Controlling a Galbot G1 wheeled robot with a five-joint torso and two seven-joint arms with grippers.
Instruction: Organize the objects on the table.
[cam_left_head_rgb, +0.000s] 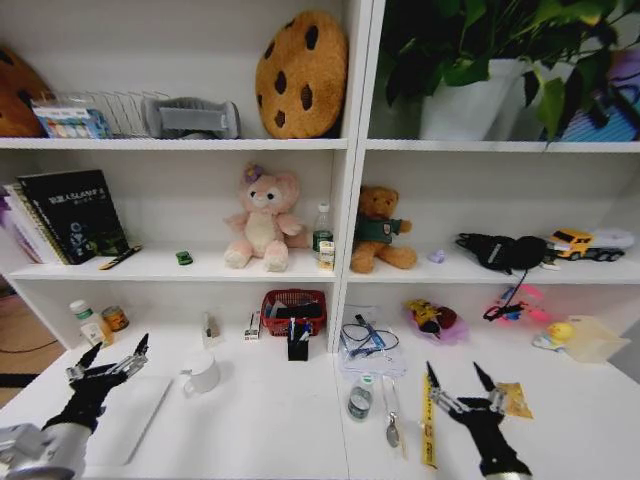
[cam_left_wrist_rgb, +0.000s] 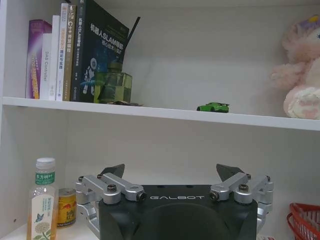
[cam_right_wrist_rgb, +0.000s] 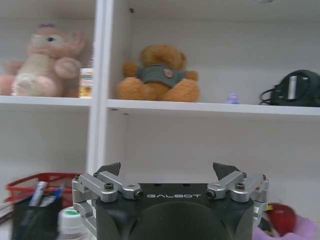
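On the white table (cam_left_head_rgb: 270, 420) a silver laptop (cam_left_head_rgb: 135, 415) lies flat at the left with its lid down. My left gripper (cam_left_head_rgb: 110, 360) hovers open just above its far corner, empty. The left gripper (cam_left_wrist_rgb: 172, 172) faces the shelf where the tiny green toy car (cam_left_wrist_rgb: 213, 107) sits. The toy car (cam_left_head_rgb: 184, 257) and a black pen (cam_left_head_rgb: 120, 258) rest on the middle shelf. My right gripper (cam_left_head_rgb: 460, 385) stands open and empty right of a yellow ruler (cam_left_head_rgb: 428, 420) and a spoon (cam_left_head_rgb: 392, 425). A black pen holder (cam_left_head_rgb: 297, 345) holds pens. The right gripper (cam_right_wrist_rgb: 167, 170) faces the shelves.
A white mug (cam_left_head_rgb: 203, 372), a red basket (cam_left_head_rgb: 293, 310), a green-capped jar (cam_left_head_rgb: 360, 398), a bag of cables (cam_left_head_rgb: 370, 345) and a snack packet (cam_left_head_rgb: 515, 398) crowd the desk. A bottle (cam_left_wrist_rgb: 42, 200) and a can (cam_left_wrist_rgb: 66, 206) stand at the far left. Shelves rise behind.
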